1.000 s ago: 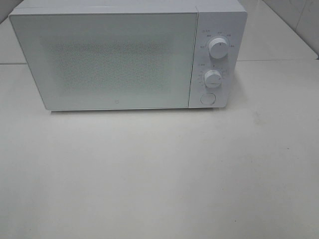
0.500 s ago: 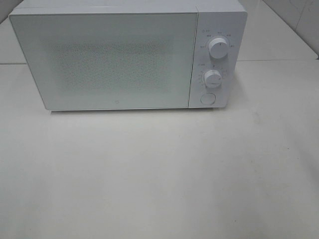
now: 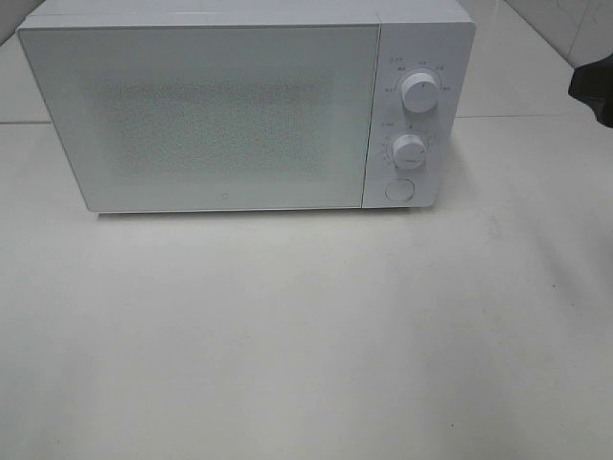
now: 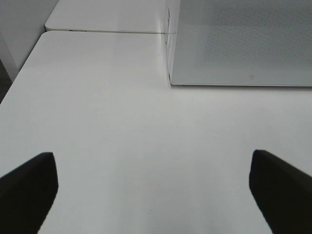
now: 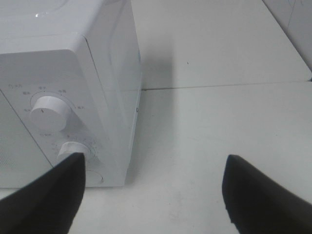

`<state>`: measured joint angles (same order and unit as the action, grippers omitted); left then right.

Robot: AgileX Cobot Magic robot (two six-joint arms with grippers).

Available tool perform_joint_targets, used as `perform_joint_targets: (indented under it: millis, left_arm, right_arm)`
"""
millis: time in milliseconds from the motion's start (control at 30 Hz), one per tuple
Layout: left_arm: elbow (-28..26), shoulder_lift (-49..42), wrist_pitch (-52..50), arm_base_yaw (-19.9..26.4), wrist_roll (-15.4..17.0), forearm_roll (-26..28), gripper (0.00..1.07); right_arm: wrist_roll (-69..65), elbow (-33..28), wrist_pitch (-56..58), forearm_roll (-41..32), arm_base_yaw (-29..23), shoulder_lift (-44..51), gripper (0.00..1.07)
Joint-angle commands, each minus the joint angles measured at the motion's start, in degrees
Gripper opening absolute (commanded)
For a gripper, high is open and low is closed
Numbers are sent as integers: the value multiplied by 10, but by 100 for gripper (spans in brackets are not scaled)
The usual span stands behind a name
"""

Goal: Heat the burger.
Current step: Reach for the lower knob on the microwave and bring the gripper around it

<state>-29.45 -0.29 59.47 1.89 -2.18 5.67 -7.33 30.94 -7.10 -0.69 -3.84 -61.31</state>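
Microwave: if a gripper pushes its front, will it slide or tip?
Probably neither: the microwave is a wide, low box resting flat on the table, so it likely feels heavy and stable. Its glossy door and smooth round knobs might be slippery to grip.

Bright diffuse light, v. soft shadows

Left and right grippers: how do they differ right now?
The left gripper faces the microwave door; the right gripper faces its control panel, one finger overlapping the lower knob. The exterior view shows the right arm at its edge but nothing of the left. Both grippers are open and empty.
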Motion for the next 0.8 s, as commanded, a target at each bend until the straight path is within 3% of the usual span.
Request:
perform_joint_targets:
  millis: [33, 100, 267, 433, 600, 633, 800]
  left_arm:
    - [1, -16, -3, 1, 1, 3, 102]
    - [1, -16, -3, 1, 1, 3, 102]
    - [1, -16, -3, 1, 1, 3, 102]
    - [1, -16, -3, 1, 1, 3, 102]
    - [1, -16, -3, 1, 1, 3, 102]
    - [1, -16, -3, 1, 1, 3, 102]
    - [1, -16, -3, 1, 1, 3, 102]
  right_arm:
    - [-2, 4, -47, 7, 3, -23, 75]
    - [-2, 1, -62, 7, 3, -34, 75]
    - [-2, -62, -260, 7, 3, -88, 75]
    - [-1, -96, -339, -3, 3, -117, 75]
    - [73, -137, -445, -97, -56, -148, 75]
    - [113, -148, -485, -155, -91, -165, 75]
    - [179, -149, -532, -252, -167, -197, 75]
